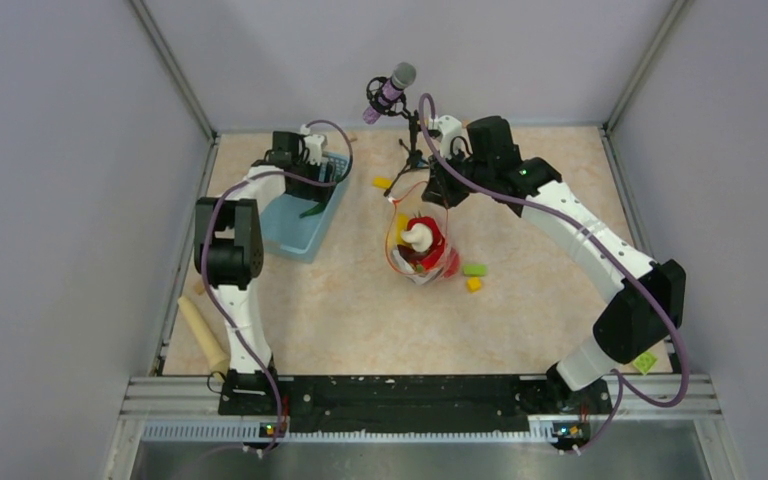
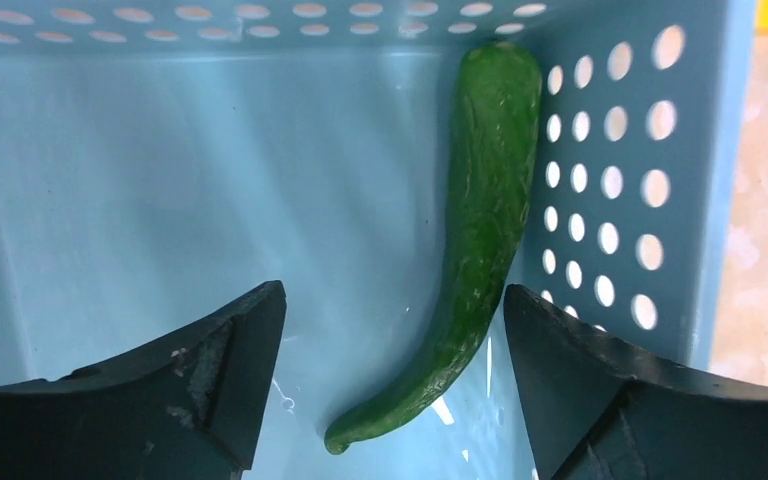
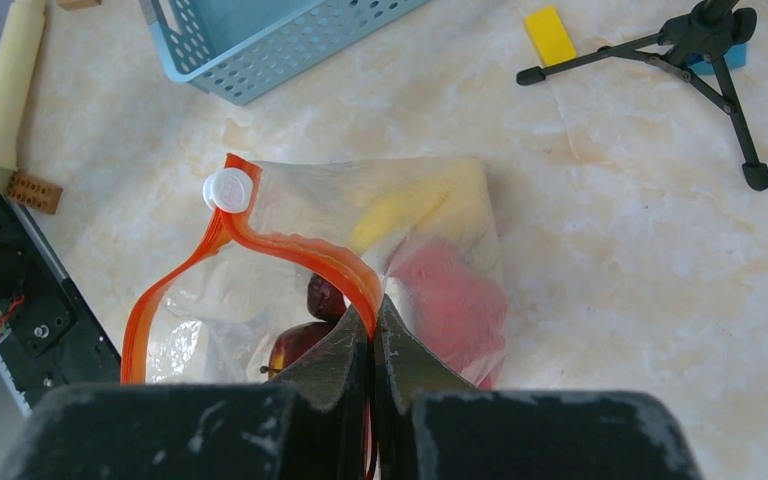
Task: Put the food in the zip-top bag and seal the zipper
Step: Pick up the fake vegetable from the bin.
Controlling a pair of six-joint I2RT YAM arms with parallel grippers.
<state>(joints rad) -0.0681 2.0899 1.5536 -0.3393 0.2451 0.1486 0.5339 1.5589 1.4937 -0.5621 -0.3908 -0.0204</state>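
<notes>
Top view: zip-top bag (image 1: 420, 250) mid-table, basket (image 1: 290, 225) at its 10 o'clock, left arm bent down into it. Left wrist: green piece (image 2: 485, 190) lies untouched between the spread fingers of the left gripper (image 2: 392, 295), long axis 1-to-7 o'clock, along the 3 o'clock wall. Right wrist: right gripper (image 3: 372, 310) pinched tight on the zipper (image 3: 290, 245), bag mouth gaping.

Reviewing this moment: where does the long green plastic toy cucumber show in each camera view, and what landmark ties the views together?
Top external: the long green plastic toy cucumber lies upper left of the picture, inside the basket.
Left wrist: the cucumber is centre-right, lengthwise along the perforated wall, with its curved tip nearest the camera.
Right wrist: not in it.
Shared landmark: the light-blue perforated plastic basket, seen in all three views.
</notes>
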